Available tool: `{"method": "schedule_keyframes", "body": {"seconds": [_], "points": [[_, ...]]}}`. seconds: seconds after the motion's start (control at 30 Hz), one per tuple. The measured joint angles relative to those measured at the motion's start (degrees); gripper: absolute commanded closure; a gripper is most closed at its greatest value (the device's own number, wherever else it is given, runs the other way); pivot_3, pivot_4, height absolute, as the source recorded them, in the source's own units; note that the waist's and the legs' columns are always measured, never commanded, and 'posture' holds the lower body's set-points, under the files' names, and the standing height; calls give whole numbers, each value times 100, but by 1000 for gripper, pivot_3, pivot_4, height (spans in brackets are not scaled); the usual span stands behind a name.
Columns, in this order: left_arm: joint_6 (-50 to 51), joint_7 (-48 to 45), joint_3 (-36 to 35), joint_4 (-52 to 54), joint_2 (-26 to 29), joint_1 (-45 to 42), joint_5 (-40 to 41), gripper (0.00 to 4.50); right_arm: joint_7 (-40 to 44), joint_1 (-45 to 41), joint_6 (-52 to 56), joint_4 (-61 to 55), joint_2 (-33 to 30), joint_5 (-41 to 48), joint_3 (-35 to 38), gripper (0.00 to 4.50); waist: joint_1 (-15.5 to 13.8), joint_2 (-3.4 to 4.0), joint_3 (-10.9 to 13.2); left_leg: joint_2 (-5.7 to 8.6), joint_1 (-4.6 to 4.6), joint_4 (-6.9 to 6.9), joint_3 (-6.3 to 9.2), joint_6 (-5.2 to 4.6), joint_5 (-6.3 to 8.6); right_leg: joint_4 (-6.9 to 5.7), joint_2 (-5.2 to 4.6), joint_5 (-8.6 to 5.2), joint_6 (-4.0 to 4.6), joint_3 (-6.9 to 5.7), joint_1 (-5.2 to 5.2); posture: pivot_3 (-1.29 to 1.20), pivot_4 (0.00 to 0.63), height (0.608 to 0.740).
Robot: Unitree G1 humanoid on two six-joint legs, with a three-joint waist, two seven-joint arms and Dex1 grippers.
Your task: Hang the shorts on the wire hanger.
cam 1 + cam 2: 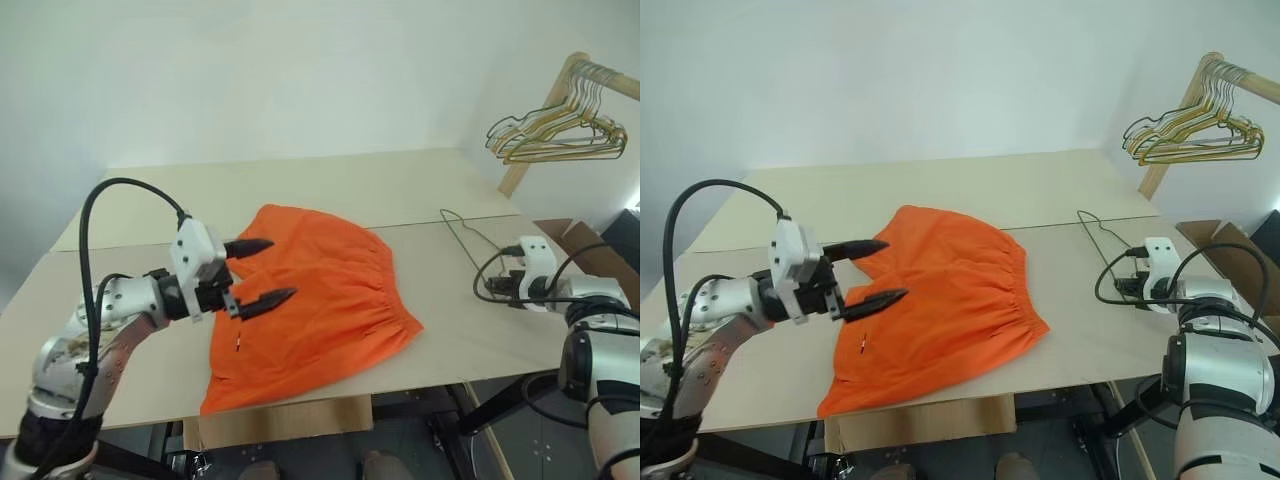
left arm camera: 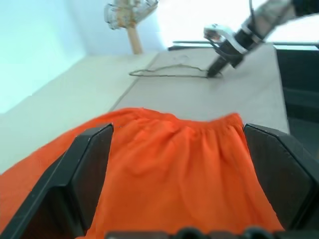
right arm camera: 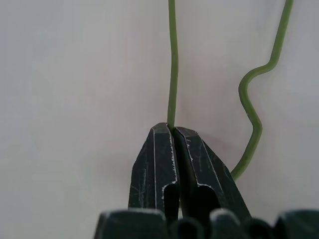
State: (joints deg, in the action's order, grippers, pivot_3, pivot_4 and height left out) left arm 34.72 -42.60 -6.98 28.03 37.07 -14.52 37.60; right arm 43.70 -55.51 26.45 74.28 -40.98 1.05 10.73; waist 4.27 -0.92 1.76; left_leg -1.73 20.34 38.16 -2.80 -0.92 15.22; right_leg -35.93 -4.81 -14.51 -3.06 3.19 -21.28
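Note:
The orange shorts [image 1: 320, 300] lie flat on the beige table [image 1: 300, 190], waistband toward the right. My left gripper [image 1: 262, 270] hovers over their left part, pointing right, fingers spread wide with nothing between them; the left wrist view looks along the fabric [image 2: 174, 169]. The thin dark wire hanger [image 1: 465, 235] lies on the table to the right of the shorts. My right gripper [image 3: 172, 130] is shut on one of its wires [image 3: 172, 59], at the end nearest the table's right front edge. From the left wrist view, that gripper [image 2: 214, 73] meets the wire hanger [image 2: 169, 73].
A wooden rack [image 1: 545, 110] at the far right carries a bunch of gold and dark hangers [image 1: 560, 130]. An open cardboard box [image 1: 590, 245] sits beyond the table's right edge. A seam runs across the tabletop under the far part of the shorts.

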Motion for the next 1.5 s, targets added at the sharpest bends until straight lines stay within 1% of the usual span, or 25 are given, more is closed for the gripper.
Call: {"method": "schedule_keyframes", "body": {"seconds": [0.07, 0.13, 0.17, 0.2, 0.27, 0.3, 0.33, 0.4, 0.43, 0.47, 0.53, 0.6, 0.67, 0.77, 0.87, 0.97, 1.03, 1.1, 1.17, 1.23, 1.4, 1.5], "points": [[292, 269, -71, -85, -293, -130, 367, 0, 183, 14, 322, -422, 10, 276, 176, 4462, 1, 0, 0, -2, 3, 0, 19, 3, 3, 3, 3, 0, -2, 6, -3, -11, 0, 740], [724, 708, -268, -285, -779, -353, 1072, 0, 360, 394, 949, -1675, 160, 761, 416, 4462, -23, -1, 0, -8, 8, 2, 35, 7, 7, 7, 9, 2, -6, 5, -5, -23, 0, 740], [944, 907, -368, -407, -955, -444, 1457, 0, 345, 658, 1264, -2392, 285, 1002, 544, 4462, -32, -2, -1, -12, 12, 2, 44, 7, 7, 6, 13, 4, -10, 3, -5, -27, 0, 740], [1252, 1185, -502, -644, -1186, -577, 2002, 0, 200, 1164, 1588, -3564, 530, 1283, 687, 4462, -52, -4, -3, -13, 16, 2, 53, 8, 8, 6, 15, 3, -11, -3, -6, -29, 0, 740], [1682, 1622, -679, -1087, -1487, -731, 2804, 0, -181, 2055, 1798, -5420, 1145, 1593, 785, 4462, -76, 1, -8, -20, 39, 9, 74, 14, 11, -10, 19, -1, -16, -15, -31, -46, 0, 740], [1888, 1937, -745, -1362, -1651, -838, 3181, 0, -438, 2607, 1765, -6448, 1540, 1654, 725, 4462, -96, 4, -12, -20, 83, 21, 82, 15, 11, -27, 21, -1, -16, -18, -78, -56, 0, 740], [1989, 2187, -756, -1553, -1751, -906, 3365, 0, -587, 2960, 1620, -7048, 1765, 1634, 517, 4462, -94, 9, -13, -16, 120, 35, 82, 21, 7, -44, 20, 1, -15, -15, -120, -60, 0, 740], [2045, 2837, -790, -1823, -2078, -1122, 3490, 0, -950, 3791, 729, -8162, 2005, 1192, -12, 4462, -162, 14, -16, -8, 195, 79, 87, 30, 5, -81, 14, 1, -15, -19, -186, -65, 0, 740], [2023, 3159, -846, -1961, -2224, -1237, 3528, 0, -1044, 4088, 256, -8565, 2149, 1037, -228, 4462, -167, 14, -16, 1, 210, 83, 84, 51, -7, -84, 7, 7, -20, -14, -202, -68, 0, 740], [1984, 3428, -885, -2046, -2350, -1353, 3549, 0, -1109, 4296, -112, -8882, 2276, 977, -374, 4462, -169, 13, -16, 7, 206, 83, 81, 51, -8, -83, 2, 10, -23, -10, -198, -72, 0, 740], [1857, 3763, -948, -2128, -2469, -1628, 3574, 0, -1217, 4482, -578, -9364, 2466, 950, -569, 4462, -149, 12, -17, 9, 191, 84, 75, 51, -8, -76, 2, 14, -22, -7, -181, -75, 0, 740], [1805, 3955, -1036, -2141, -2472, -1844, 3657, 0, -1379, 4509, -897, -9628, 2481, 798, -724, 4462, -133, 12, -17, 10, 176, 80, 73, 51, -7, -74, 5, 13, -22, -7, -169, -78, 0, 740], [1766, 4159, -1165, -2188, -2475, -2019, 3715, 0, -1502, 4534, -1206, -9723, 2481, 571, -939, 4462, -109, 11, -17, 6, 168, 76, 73, 51, -7, -72, 15, 12, -19, -7, -164, -78, 0, 740], [1659, 4276, -1217, -2238, -2491, -2149, 3714, 0, -1575, 4553, -1395, -9738, 2468, 373, -1213, 4462, -59, 11, -17, 3, 169, 76, 70, 51, -8, -70, 22, 12, -16, -7, -163, -74, 0, 740], [1626, 4190, -1221, -2236, -2528, -2302, 3795, 0, -1571, 4553, -1522, -9736, 2402, 223, -1470, 4462, -32, 11, -17, 3, 171, 76, 70, 52, -8, -63, 22, 13, -15, -7, -162, -71, 0, 740], [1616, 3856, -1198, -2182, -2463, -2350, 3849, 0, -1574, 4553, -1621, -9723, 2403, 173, -1596, 4462, -17, 11, -17, 2, 170, 75, 69, 51, -8, -61, 23, 13, -15, -6, -162, -67, 0, 740], [1562, 3603, -1131, -2125, -2366, -2344, 3735, 0, -1574, 4569, -1725, -9723, 2401, 133, -1696, 4462, -11, 11, -17, 0, 168, 75, 67, 52, -8, -61, 27, 13, -13, -6, -161, -66, 0, 740], [1496, 3538, -1105, -2117, -2349, -2344, 3630, 0, -1570, 4620, -1797, -9723, 2403, 132, -1743, 4462, -24, 11, -17, -1, 158, 75, 61, 51, -8, -57, 29, 13, -13, -9, -145, -66, 0, 740], [1385, 3531, -1103, -2134, -2348, -2345, 3505, 376, -1568, 4703, -1888, -9723, 2400, 119, -1807, 4500, -27, 11, -17, -7, 147, 74, 56, 51, -8, -33, 33, 18, -6, -22, -120, -66, 0, 740], [1317, 3580, -1104, -2186, -2349, -2346, 3390, 847, -1568, 4730, -1935, -9717, 2395, 81, -1880, 4500, -28, 11, -17, -9, 141, 75, 59, 51, -8, -20, 36, 19, -4, -24, -104, -65, 0, 740], [1252, 3676, -1096, -2295, -2347, -2347, 3148, 2445, -1645, 4727, -1981, -9606, 2399, 15, -1903, 4500, -28, 10, -17, -9, 143, 73, 61, 51, -8, -17, 37, 20, -4, -25, -103, -65, 0, 740], [1188, 3692, -1098, -2321, -2374, -2347, 3098, 3494, -1701, 4721, -2015, -9486, 2415, -40, -1903, 4500, -29, 10, -17, -8, 143, 73, 62, 51, -8, -17, 37, 20, -3, -25, -103, -66, 0, 740]]}}
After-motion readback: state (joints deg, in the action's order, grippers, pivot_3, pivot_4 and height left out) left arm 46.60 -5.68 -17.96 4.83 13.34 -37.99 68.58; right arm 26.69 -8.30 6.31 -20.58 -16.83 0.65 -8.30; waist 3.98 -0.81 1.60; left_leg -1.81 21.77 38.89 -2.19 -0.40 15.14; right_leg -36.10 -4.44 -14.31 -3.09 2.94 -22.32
